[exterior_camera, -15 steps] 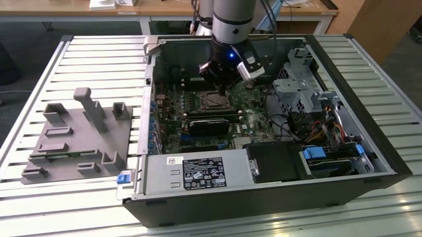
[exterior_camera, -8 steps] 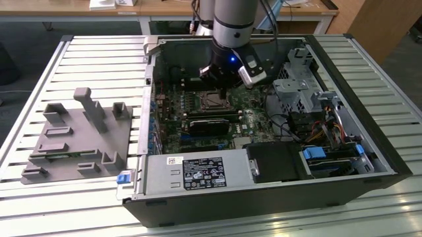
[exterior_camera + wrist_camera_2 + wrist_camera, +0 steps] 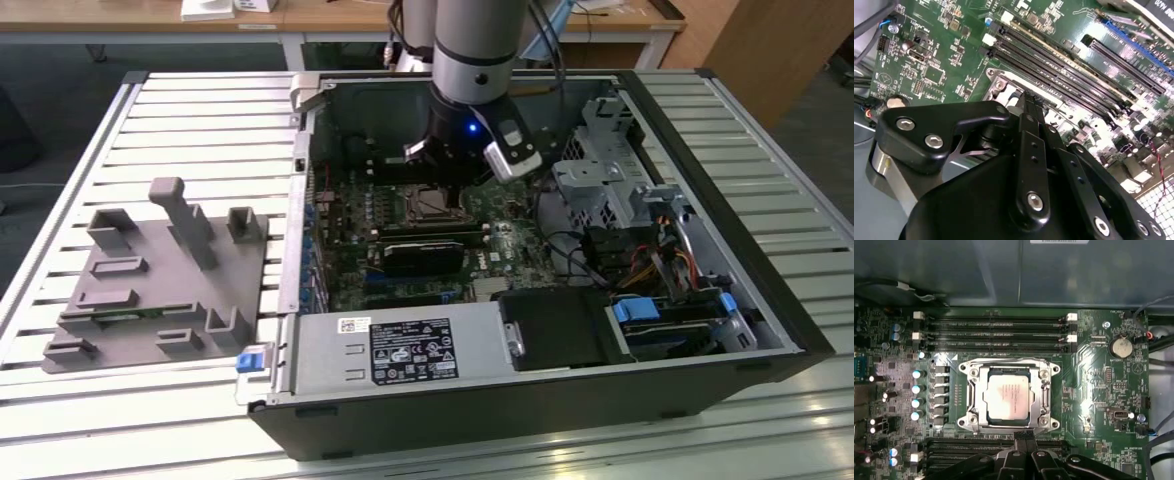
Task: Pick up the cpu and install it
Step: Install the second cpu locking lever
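Observation:
The cpu, a small square chip with a pale silvery top, lies flat inside the metal socket frame on the green motherboard. My gripper hovers just beside the socket's edge, its black fingers pressed together with nothing between them. In the second wrist view the gripper points down at the socket frame, which is mostly hidden behind the fingers. In the exterior view the arm reaches down into the open computer case, right above the socket.
Memory slots run along both sides of the socket. A black rectangular module sits below the socket, near the power supply, drive cages and cables. On the exterior view's left, a grey fixture with posts rests on the slatted table.

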Tool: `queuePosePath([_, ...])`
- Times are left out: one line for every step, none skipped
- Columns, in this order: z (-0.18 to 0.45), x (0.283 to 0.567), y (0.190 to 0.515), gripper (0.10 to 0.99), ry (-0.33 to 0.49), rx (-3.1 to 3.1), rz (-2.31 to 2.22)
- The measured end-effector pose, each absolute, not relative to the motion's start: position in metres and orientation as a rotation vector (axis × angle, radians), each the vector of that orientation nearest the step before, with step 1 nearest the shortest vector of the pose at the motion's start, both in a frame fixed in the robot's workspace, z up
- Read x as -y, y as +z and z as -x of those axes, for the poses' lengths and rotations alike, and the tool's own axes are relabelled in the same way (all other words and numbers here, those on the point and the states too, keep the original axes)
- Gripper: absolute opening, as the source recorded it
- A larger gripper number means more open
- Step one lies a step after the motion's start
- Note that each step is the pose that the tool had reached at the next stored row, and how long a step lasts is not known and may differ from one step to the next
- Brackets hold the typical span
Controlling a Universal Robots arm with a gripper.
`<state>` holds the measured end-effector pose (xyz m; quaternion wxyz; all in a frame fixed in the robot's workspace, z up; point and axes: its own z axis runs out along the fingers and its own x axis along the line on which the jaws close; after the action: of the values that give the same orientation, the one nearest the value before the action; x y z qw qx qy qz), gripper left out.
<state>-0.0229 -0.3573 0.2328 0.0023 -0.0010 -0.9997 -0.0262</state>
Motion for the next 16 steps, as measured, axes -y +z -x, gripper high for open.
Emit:
queuePosePath([0.023, 0.358, 0.233, 0.106, -0.081, 3.135, 0.003])
queuePosePath([0.024, 0.358, 0.232, 0.106, -0.08, 3.134, 0.003])
queuePosePath([0.025, 0.358, 0.232, 0.106, -0.078, 3.133, 0.003])
queuePosePath([0.026, 0.359, 0.232, 0.106, -0.078, 3.133, 0.003])
queuePosePath([0.027, 0.359, 0.232, 0.106, -0.078, 3.133, 0.003])
queuePosePath([0.027, 0.359, 0.232, 0.106, -0.078, 3.132, 0.003])
queuePosePath([0.027, 0.36, 0.232, 0.106, -0.078, 3.132, 0.003])
queuePosePath([0.027, 0.361, 0.232, 0.106, -0.078, 3.132, 0.003])
queuePosePath([0.028, 0.362, 0.231, 0.106, -0.078, 3.132, 0.003])
queuePosePath([0.028, 0.363, 0.231, 0.106, -0.078, 3.132, 0.003])
queuePosePath([0.028, 0.363, 0.231, 0.106, -0.078, 3.132, 0.003])
queuePosePath([0.029, 0.364, 0.231, 0.106, -0.078, 3.131, 0.003])
queuePosePath([0.029, 0.364, 0.231, 0.106, -0.078, 3.131, 0.003])
queuePosePath([0.031, 0.365, 0.231, 0.106, -0.078, 3.131, 0.003])
queuePosePath([0.032, 0.365, 0.231, 0.106, -0.078, 3.131, 0.003])
queuePosePath([0.034, 0.365, 0.23, 0.106, -0.078, 3.131, 0.003])
